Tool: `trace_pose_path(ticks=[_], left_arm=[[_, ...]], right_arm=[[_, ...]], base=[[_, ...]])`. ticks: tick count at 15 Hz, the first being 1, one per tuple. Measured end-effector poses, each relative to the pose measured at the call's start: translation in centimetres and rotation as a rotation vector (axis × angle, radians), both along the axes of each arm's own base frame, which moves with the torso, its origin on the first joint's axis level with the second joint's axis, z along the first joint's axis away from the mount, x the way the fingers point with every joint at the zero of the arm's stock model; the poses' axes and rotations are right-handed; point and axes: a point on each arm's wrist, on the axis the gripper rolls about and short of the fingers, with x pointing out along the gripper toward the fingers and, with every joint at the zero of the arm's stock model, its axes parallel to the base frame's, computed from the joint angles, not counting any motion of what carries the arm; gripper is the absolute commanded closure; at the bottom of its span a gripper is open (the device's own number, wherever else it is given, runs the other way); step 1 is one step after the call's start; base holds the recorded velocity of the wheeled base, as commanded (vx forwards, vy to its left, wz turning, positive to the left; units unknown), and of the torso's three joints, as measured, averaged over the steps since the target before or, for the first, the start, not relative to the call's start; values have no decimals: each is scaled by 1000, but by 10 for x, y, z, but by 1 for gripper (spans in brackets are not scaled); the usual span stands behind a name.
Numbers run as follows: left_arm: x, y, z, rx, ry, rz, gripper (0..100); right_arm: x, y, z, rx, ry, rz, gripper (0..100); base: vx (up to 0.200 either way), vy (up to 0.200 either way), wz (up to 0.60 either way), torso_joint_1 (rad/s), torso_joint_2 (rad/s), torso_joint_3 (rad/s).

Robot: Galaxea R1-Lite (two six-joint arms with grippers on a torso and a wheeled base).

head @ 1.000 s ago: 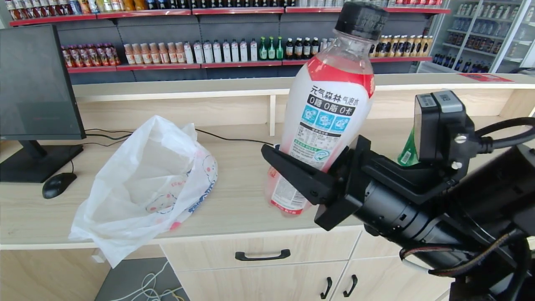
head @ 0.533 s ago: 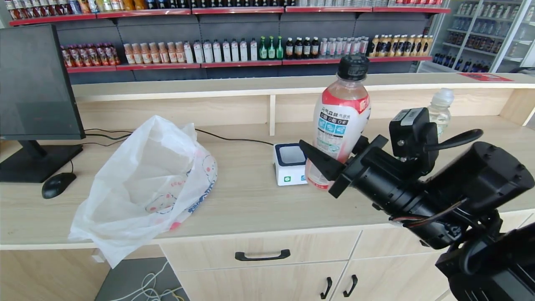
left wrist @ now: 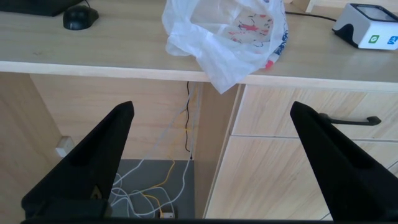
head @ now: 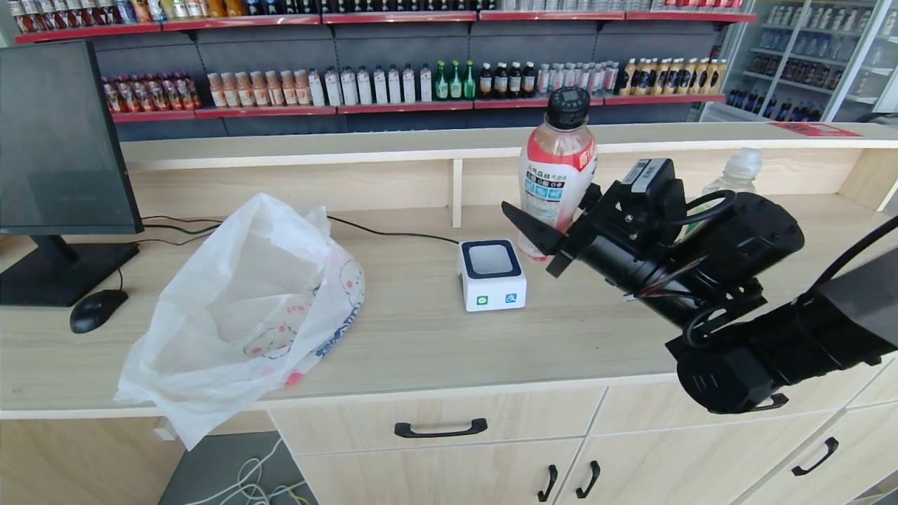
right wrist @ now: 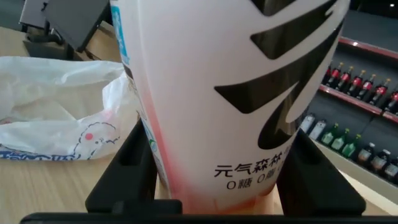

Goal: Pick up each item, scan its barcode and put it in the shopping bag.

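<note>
My right gripper point(head: 544, 235) is shut on a pink-and-white drink bottle point(head: 558, 172) with a black cap, held upright above the counter just right of and behind the white barcode scanner point(head: 492, 274). Up close the bottle point(right wrist: 230, 93) sits between the black fingers point(right wrist: 130, 162). A white plastic shopping bag point(head: 245, 308) lies open on the counter's left, hanging over the front edge; the same bag point(left wrist: 230, 34) shows from in front. My left gripper point(left wrist: 211, 155) hangs open at about counter height, in front of the cabinet, nothing between its fingers.
A monitor point(head: 63, 147) and black mouse point(head: 98, 310) stand at the far left of the counter point(head: 421, 337). A clear bottle point(head: 736, 175) stands behind my right arm. A raised back ledge point(head: 351, 151) runs along the counter. Drawers point(head: 438, 424) sit below.
My right arm has carried the bottle away from the camera and lower, from close in front of the head to just behind and right of the scanner. The bag has stayed put.
</note>
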Motion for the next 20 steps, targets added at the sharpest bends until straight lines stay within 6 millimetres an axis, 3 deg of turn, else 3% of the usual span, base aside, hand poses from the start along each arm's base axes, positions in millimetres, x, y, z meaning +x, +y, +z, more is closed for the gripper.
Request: trace_pose_path(ticks=[2,6,11,20], left_arm=[[0,0,0,0,0,1,0],[0,0,0,0,0,1,0],[0,0,0,0,0,1,0],[0,0,0,1,0,0,0]], right_arm=[[15,-4,-1,-16,-50,-42,100],[33,-6,-23,-103,-95,-106,100],[47,-6,-31,-225,-242,-3,100],[92,12,-41,-255,-434,81,100]], base=[[0,0,0,0,0,0],[0,0,0,0,0,0],[0,0,0,0,0,0],[0,0,0,0,0,0]])
